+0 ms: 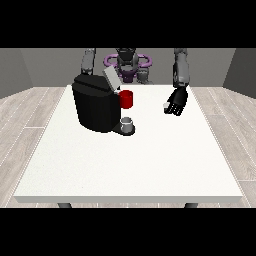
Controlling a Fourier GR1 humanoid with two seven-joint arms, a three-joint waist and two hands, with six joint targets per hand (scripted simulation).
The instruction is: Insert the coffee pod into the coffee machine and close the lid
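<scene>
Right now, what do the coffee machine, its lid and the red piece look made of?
Coffee machine: looks like matte black plastic, with no sheen.
Lid: light grey, plastic or brushed metal; can't tell.
Red piece: probably glossy plastic, uniform colour.

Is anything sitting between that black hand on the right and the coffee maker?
Yes. The hand at the view's right hangs over bare white table, apart from the coffee machine. A red object sits at the machine's right side.
</scene>
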